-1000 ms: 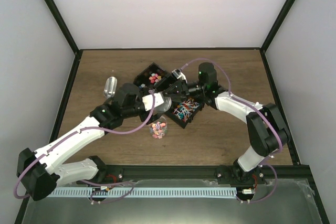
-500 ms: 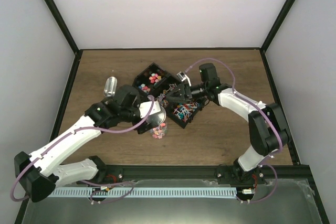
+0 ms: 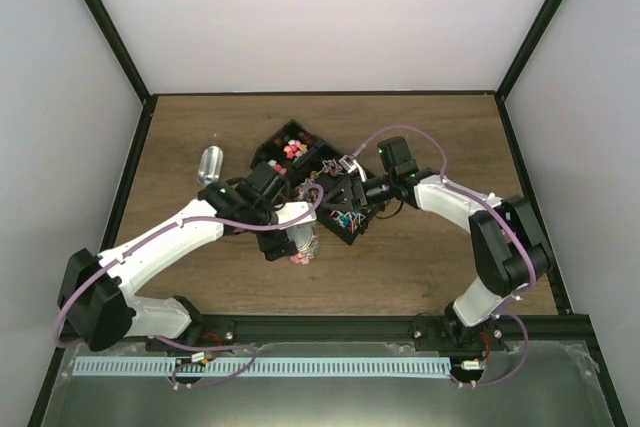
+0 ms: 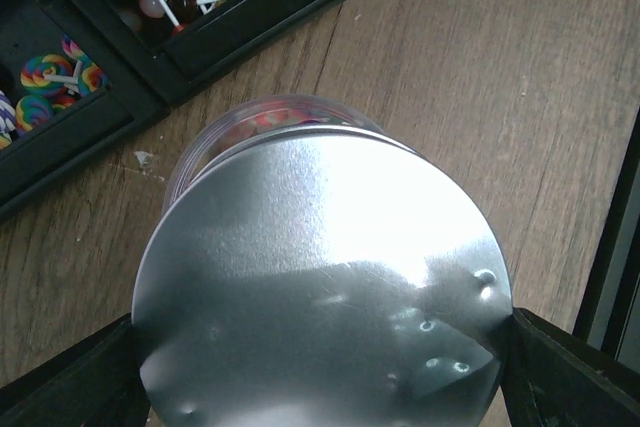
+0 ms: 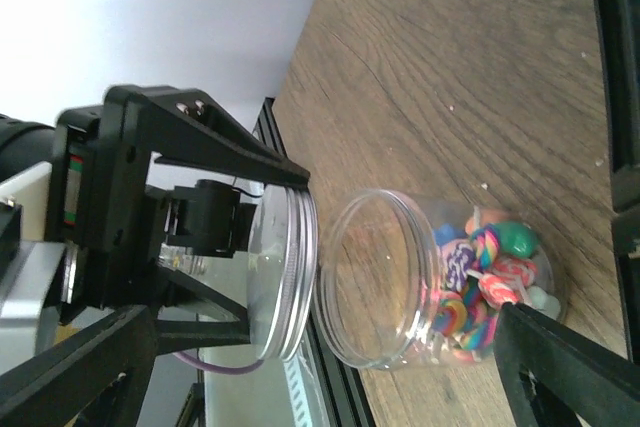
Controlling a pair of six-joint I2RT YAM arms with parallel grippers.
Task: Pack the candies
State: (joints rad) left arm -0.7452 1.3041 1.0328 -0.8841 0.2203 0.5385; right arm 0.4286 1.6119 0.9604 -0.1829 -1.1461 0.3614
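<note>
Change: left gripper [image 3: 287,236], clenched on round silver metal lid [image 4: 320,287], moved over clear round jar [image 5: 440,287] of candies [image 5: 485,267];
Idle: right gripper [image 3: 338,190], released;
Next: capping

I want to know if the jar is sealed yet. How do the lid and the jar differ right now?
The lid is held in the left claw just off the mouth with a gap; the jar stands on the table, open. The lid is opaque silver on top; the jar is clear, showing candies inside. Both are round, similar in width and lined up.
</note>
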